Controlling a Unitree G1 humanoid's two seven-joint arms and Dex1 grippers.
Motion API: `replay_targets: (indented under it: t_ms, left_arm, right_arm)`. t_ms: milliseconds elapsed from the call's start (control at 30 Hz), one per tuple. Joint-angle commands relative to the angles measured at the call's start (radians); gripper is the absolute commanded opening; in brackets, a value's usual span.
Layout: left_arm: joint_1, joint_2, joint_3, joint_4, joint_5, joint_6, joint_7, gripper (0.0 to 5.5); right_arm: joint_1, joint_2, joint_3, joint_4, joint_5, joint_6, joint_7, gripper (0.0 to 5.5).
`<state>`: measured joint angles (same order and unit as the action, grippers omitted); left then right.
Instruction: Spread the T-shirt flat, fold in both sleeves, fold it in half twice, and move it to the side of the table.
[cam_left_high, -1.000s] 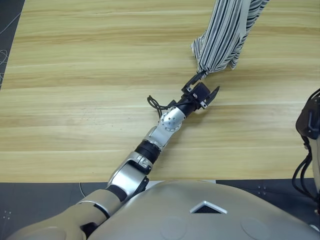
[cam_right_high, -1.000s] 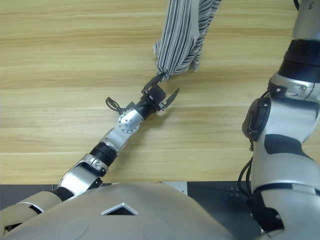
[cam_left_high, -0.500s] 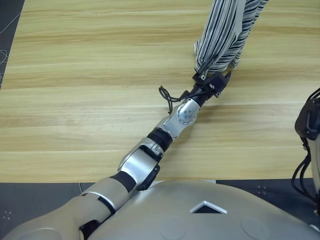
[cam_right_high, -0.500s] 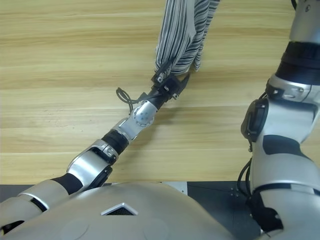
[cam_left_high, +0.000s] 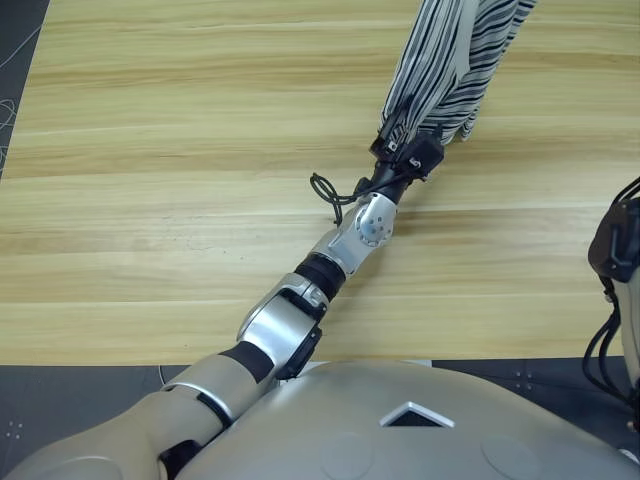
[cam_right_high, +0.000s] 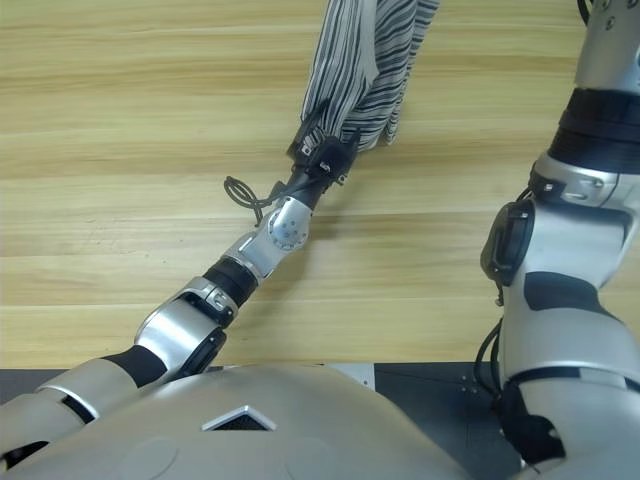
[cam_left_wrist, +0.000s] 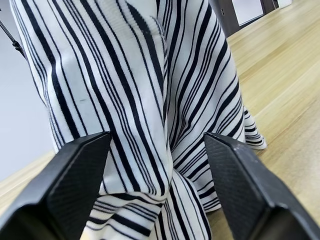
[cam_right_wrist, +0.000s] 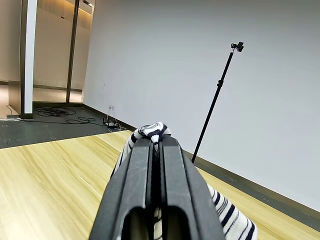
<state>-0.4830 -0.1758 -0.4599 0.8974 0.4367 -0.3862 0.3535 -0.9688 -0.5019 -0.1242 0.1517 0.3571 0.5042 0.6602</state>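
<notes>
Holds the T-shirt (cam_left_high: 445, 70) aloft in the right claw (cam_right_wrist: 156, 142), both fingers pressed together on a small bunched knot of striped cloth that protrudes just past the tips. Suspends the garment as a narrow, gathered column of white fabric with black stripes over the far right part of the wooden worktop (cam_left_high: 180, 150), with the upper end running out past the top edge of the head views. Brings the lowest folds down to the worktop surface; cannot tell whether touching or just clear of the wood. Sets the left claw (cam_left_high: 405, 148) at the lower hem of the T-shirt, on the side nearer the robot, with the left arm stretched diagonally across the worktop from the near edge. Presents the left claw wide open: black fingers (cam_left_wrist: 70, 180) well apart, one on either side of the hanging folds, with striped cloth filling the gap between them and no clamping on the fabric. Shows, beyond the right claw, a pale wall (cam_right_wrist: 165, 60), a slim black stand (cam_right_wrist: 215, 100) topped by a small device, and loose cables (cam_right_wrist: 55, 112) lying on a dark floor (cam_right_wrist: 30, 130) beside the worktop.
</notes>
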Motion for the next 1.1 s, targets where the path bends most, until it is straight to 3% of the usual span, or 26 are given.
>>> replay_targets:
  t_ms: [33,433,667,1100]
  left_arm:
    - [0.015,-0.019,0.011,0.026,0.008,0.03,0.028,3.47]
    - [0.02,0.0,0.032,0.052,0.015,0.057,0.085,3.47]
    - [0.019,0.007,0.045,0.041,0.024,0.065,0.114,2.53]
    - [0.025,0.015,0.065,0.018,0.032,0.067,0.136,0.21]
  right_arm:
    - [-0.007,0.002,0.002,-0.01,0.01,0.004,0.004,0.13]
    - [-0.002,0.005,0.006,-0.017,0.011,0.008,0.006,0.13]
    - [0.008,0.004,0.01,-0.024,0.011,0.01,0.014,0.1]
    - [0.013,0.0,0.011,-0.022,0.006,0.005,0.022,0.1]
